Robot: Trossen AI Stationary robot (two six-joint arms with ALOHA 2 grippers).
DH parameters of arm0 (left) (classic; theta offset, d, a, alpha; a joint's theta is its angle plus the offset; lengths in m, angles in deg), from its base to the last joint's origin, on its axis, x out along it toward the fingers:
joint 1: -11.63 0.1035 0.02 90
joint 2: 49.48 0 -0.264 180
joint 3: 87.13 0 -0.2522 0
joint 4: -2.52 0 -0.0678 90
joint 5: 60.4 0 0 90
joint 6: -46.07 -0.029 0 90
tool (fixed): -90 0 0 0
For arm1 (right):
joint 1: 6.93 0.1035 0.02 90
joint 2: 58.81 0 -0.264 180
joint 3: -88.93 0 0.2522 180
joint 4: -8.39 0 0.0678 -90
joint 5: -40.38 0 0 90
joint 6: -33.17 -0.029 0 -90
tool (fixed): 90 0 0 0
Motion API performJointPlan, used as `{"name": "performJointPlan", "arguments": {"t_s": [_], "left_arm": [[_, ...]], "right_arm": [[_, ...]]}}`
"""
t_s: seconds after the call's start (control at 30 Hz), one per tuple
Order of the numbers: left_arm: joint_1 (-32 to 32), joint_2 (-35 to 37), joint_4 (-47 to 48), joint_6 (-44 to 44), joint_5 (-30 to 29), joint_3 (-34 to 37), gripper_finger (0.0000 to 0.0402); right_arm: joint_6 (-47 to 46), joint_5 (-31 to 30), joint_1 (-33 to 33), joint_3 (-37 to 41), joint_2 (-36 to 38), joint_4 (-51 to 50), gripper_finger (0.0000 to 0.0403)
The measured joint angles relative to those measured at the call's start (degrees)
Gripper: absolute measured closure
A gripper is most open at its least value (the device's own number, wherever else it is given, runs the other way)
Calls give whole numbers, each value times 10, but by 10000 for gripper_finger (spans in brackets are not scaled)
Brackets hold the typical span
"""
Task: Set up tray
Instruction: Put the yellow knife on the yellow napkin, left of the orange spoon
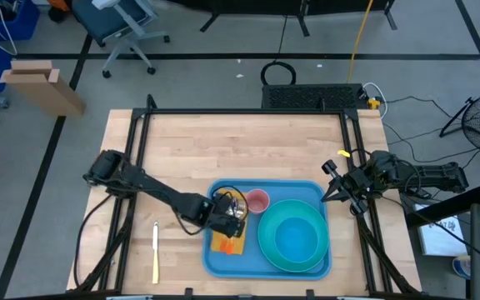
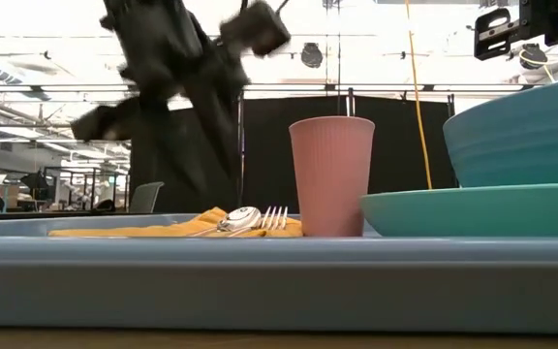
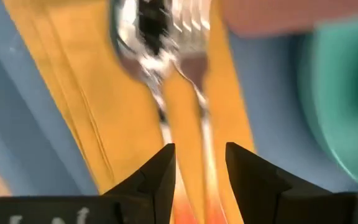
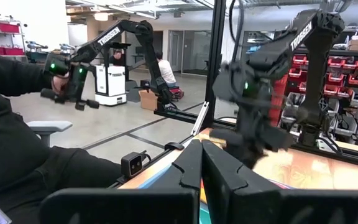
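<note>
Tray (image 1: 223,260) holds fork (image 3: 191,37) and spoon (image 3: 135,31), distinct only beneath left gripper (image 3: 201,163), fingers apart.

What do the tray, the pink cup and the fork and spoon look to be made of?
The tray looks like smooth light-blue plastic, with a moulded rounded rim and a dull sheen. The pink cup also seems plastic: opaque, matte, finely ribbed down its wall. The fork and spoon look like polished metal, silver with bright reflections. They lie on an orange napkin, probably cloth or paper.
</note>
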Motion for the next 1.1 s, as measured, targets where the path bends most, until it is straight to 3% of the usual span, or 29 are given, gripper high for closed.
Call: {"name": "performJointPlan", "arguments": {"t_s": [0.17,0.3,0.53,0.8,0.97,1.1], "left_arm": [[-53,59,80,35,13,-1,257],[-135,82,188,201,13,-1,257],[-285,71,207,459,24,-1,256],[-312,52,242,480,66,0,256],[-311,53,292,491,129,1,256],[-320,51,280,496,120,22,256]], "right_arm": [[-1,0,0,0,0,0,403],[-4,0,0,0,0,0,403],[-16,0,0,0,0,-5,403],[-17,0,0,0,-1,-5,403],[-17,0,0,0,-1,-5,403],[-17,0,0,0,-1,-5,403]]}}
